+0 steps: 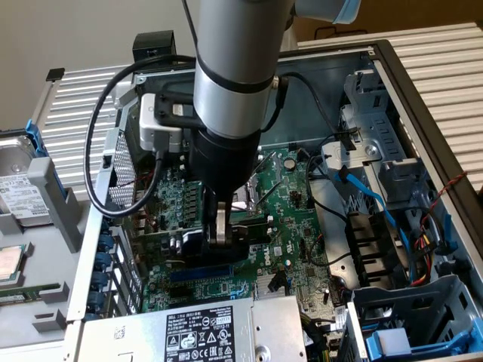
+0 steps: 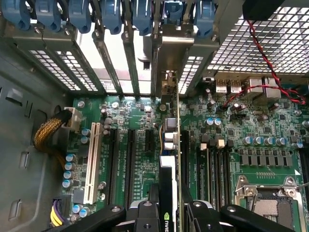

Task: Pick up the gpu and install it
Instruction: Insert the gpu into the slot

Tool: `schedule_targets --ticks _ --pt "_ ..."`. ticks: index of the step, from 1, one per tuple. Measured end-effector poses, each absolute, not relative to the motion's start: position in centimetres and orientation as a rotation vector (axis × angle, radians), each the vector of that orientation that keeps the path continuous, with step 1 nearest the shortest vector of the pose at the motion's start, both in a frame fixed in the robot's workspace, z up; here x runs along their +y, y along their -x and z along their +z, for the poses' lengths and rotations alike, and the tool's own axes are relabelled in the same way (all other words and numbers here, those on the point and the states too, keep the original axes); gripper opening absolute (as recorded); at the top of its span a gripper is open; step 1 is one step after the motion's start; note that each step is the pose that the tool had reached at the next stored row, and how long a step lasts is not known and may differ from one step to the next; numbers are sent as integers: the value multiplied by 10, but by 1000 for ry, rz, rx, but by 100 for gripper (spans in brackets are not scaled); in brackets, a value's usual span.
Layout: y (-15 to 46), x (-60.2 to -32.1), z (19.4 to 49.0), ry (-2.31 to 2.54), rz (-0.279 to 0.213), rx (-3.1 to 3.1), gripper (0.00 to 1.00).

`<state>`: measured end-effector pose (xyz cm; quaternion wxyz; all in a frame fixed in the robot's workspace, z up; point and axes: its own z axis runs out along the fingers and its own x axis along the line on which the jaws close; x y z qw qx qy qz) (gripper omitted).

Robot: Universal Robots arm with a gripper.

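My claw (image 2: 171,216) is clamped on the gpu (image 2: 166,176). The card stands edge-on, low over the motherboard (image 2: 227,145), with its silver bracket (image 2: 171,53) against the rear slot openings at the exterior view's left. To seat it well, I'd keep the card upright, square to its slot, and press evenly.

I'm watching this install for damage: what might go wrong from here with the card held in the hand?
The hand grips the short black-shrouded gpu card edge-on over the large green motherboard.
1. If the card tilts, its lower edge may miss the long black slot and jam or scrape the board.
2. Its silver metal end bracket sits among the grey rear slot dividers, where it could catch.
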<state>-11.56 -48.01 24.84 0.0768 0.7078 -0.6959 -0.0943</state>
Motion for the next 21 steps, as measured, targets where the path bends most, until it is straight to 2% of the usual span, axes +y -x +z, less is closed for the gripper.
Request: schedule_targets --ticks 21 --pt "119 -481 248 -2108 -284 -2100 27"
